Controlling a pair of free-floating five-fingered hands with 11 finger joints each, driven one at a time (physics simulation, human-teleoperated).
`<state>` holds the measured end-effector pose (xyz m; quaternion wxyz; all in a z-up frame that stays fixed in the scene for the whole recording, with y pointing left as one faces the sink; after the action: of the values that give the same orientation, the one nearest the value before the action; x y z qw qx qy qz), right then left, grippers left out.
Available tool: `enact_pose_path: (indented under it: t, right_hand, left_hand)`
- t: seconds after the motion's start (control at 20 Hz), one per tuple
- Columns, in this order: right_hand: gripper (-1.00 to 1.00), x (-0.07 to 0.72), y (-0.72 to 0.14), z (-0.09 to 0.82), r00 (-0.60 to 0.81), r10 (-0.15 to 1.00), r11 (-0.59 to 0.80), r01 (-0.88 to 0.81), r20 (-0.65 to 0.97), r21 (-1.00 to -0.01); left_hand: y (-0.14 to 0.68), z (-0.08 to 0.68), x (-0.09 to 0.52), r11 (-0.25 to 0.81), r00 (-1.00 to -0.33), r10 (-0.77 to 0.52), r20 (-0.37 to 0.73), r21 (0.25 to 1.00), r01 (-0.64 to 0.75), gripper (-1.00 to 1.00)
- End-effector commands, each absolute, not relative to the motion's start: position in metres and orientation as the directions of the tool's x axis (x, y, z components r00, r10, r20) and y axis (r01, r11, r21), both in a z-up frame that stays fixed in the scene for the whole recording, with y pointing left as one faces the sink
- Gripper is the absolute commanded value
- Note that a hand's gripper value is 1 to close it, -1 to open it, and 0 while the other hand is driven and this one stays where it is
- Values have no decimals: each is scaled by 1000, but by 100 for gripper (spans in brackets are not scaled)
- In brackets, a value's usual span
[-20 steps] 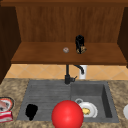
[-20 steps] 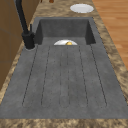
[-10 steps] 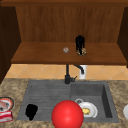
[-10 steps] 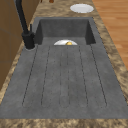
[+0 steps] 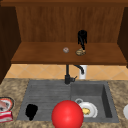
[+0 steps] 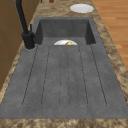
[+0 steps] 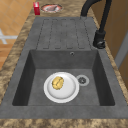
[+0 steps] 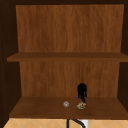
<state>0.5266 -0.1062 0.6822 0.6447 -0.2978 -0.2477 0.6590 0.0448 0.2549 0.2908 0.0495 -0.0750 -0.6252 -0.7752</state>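
Right robot hand (image 5: 82, 37): hangs in the cabinet above the sink, fingers pointing down at the lower shelf (image 5: 45, 56); the fingertips reach the top of the brown lump; whether they pinch it or merely touch it, I cannot tell. Seen also in the upper view (image 8: 82, 91).
Brown lump (image 5: 80, 52): small, tan and knobbly, lying on the lower shelf directly under the right robot hand; upper view (image 8: 81, 105) shows it near the shelf's front edge.
Grey ball (image 5: 66, 50): small, round, pale grey, on the same shelf just left of the brown lump, apart from it.
Left robot hand (image 5: 31, 111): low over the ridged draining board at the sink's left part; fingers cannot be made out.
Red ball (image 5: 67, 114): large, glossy, at the sink's front edge, right of the left robot hand.
White plate (image 7: 61, 87): in the basin of the sink (image 7: 30, 65), carrying a yellow piece of food (image 7: 57, 83).
Tap (image 5: 67, 74): black, behind the basin.
Table (image 5: 12, 86): speckled stone, bearing a dish (image 5: 5, 104) at far left.
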Motion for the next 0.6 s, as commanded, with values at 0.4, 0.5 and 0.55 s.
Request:
enact_pose_path:
  t: [0.4, 0.5, 0.55]
  right_hand:
    - [-100, 466, -153, 733, 3, 1000, -6, -583, -10, -812]
    - [-100, 452, -160, 733, 3, 1000, -13, -558, -18, -829]
    - [-100, 444, -163, 732, 2, 1000, -20, -548, -25, -836]
  left_hand:
    - [255, 291, 45, -213, -984, 17, 178, 962, 171, 0]
    - [255, 291, 45, -213, -984, 17, 178, 962, 171, 0]
    - [255, 291, 45, -213, -984, 17, 178, 962, 171, 0]
